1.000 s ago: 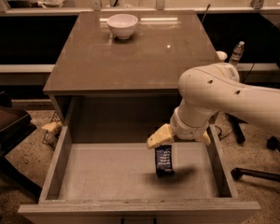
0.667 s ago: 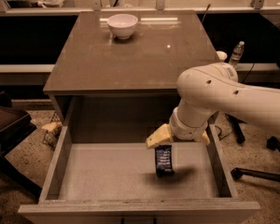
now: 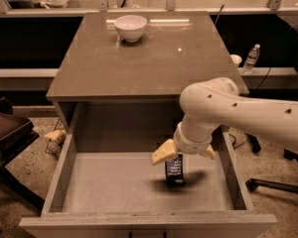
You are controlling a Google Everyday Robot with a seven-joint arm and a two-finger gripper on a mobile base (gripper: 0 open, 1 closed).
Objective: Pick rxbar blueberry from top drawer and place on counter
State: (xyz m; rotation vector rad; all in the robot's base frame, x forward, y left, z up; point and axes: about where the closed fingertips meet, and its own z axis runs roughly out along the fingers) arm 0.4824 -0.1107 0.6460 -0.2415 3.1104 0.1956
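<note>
One white bowl point(image 3: 130, 27) sits on the counter point(image 3: 154, 68), far behind the gripper point(image 3: 185, 153). In the top drawer point(image 3: 114, 187), one rxbar blueberry point(image 3: 174, 171) lies just below its two spread fingers point(image 3: 164, 153), ungrasped. One bottle point(image 3: 251, 58) stands behind, rightward.

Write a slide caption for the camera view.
Gripper low in the open drawer, over the dark rxbar right of centre; white bowl on the counter behind.

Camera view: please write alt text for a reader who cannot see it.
A white robot arm reaches into the open top drawer, its gripper just above a dark rxbar blueberry right of the middle. A white bowl stands on the counter behind.
</note>
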